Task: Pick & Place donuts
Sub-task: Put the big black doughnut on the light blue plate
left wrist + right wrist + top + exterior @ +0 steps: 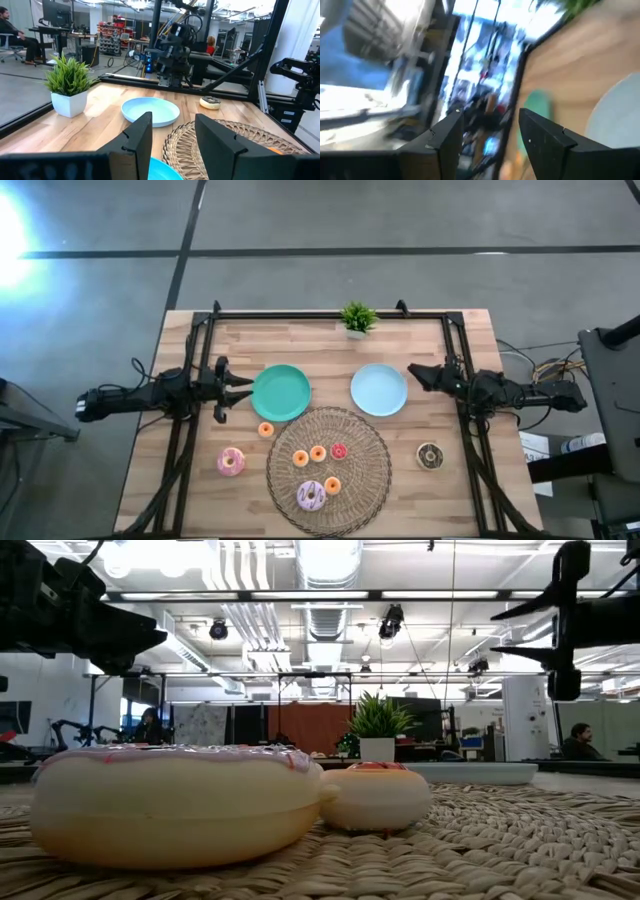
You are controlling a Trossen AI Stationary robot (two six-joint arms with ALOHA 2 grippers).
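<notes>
Several donuts lie about the near half of the table. On the woven mat [365, 442] lie a purple-frosted one [311, 495] and several tiny orange and red ones [318, 453]. A pink one [231, 462] and a tiny orange one [266, 430] rest on the wood left of the mat. A chocolate one [431, 456] lies to the mat's right. My left gripper [243, 386] [172, 125] hovers open at the teal plate's [281, 392] left. My right gripper [412, 372] [490, 120] hovers open at the light-blue plate's [379, 389] right. Both hold nothing.
A small potted plant [357, 318] stands at the middle of the far edge. Black frame rails [190, 380] run along the table's left, right and far sides. Bare wood lies between the plates and the far edge. People sit in the room beyond [15, 35].
</notes>
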